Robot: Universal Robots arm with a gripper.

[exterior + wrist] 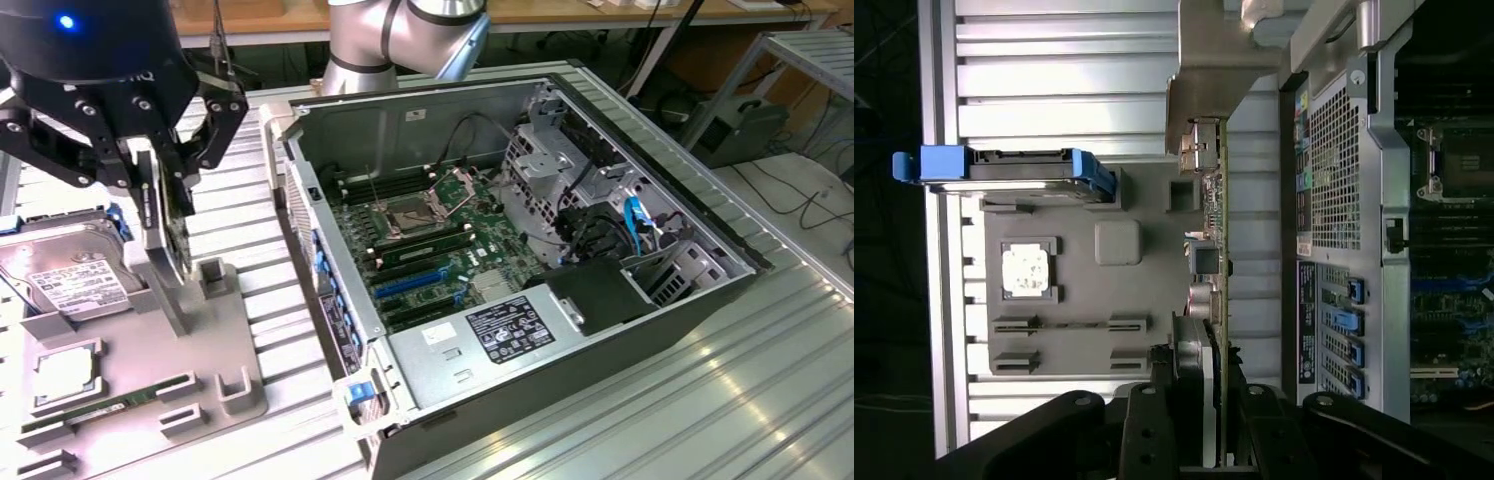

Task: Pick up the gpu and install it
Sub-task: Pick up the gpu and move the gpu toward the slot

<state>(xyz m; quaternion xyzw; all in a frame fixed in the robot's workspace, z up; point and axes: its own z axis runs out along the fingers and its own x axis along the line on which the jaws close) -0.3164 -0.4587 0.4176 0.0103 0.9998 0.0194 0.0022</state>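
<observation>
Slatted metal table (747, 390) carries an open computer case (534, 330) and a grey tray (200, 345). At the exterior view's upper left, the gripper (166, 168) pinches the gpu (170, 235) upright over that tray.

Gripper (171, 168) pointing down, fingers (1142, 432) pinching gpu (170, 250) edge.

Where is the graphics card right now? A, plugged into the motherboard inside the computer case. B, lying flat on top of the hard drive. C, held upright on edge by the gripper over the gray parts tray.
C: the gripper is clamped on the graphics card, which stands on edge over the gray tray, outside the computer case.
</observation>
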